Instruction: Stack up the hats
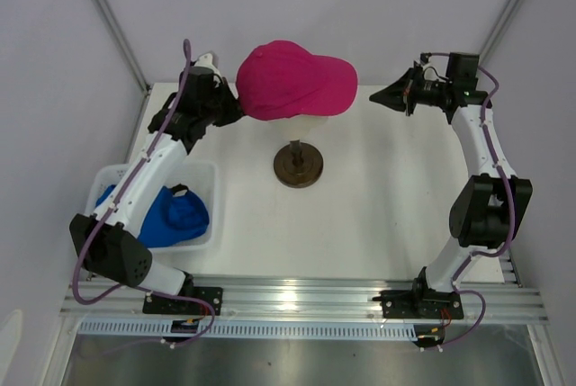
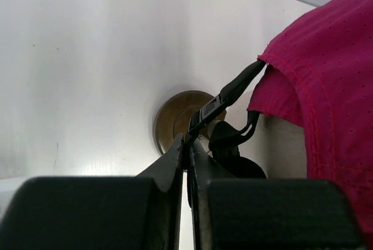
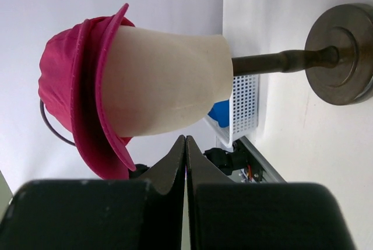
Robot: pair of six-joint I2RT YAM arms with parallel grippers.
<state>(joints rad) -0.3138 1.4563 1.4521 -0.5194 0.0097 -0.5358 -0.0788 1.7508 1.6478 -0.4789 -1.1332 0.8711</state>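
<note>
Magenta cap (image 1: 297,78): upper centre of the top view; we see it sitting on the cream mannequin head (image 3: 169,84), above the brown stand (image 1: 298,166)
Blue cap (image 1: 175,215): lower left of the top view; lying in the white mesh basket (image 1: 212,206)
Left gripper (image 2: 187,142): at the magenta cap's back edge; we see its fingers pinched together on the cap's black strap (image 2: 230,94)
Right gripper (image 1: 382,96): upper right of the top view; we see its fingers pressed together on nothing, apart from the cap's brim

Magenta cap (image 1: 292,80) sits upright on the mannequin head (image 3: 163,81), brim pointing right in the top view, with its black rear strap (image 2: 224,95) pinched in the left gripper (image 2: 187,145). Royal blue cap (image 1: 175,215) lies crumpled in the white basket (image 1: 103,175), front left.
</note>
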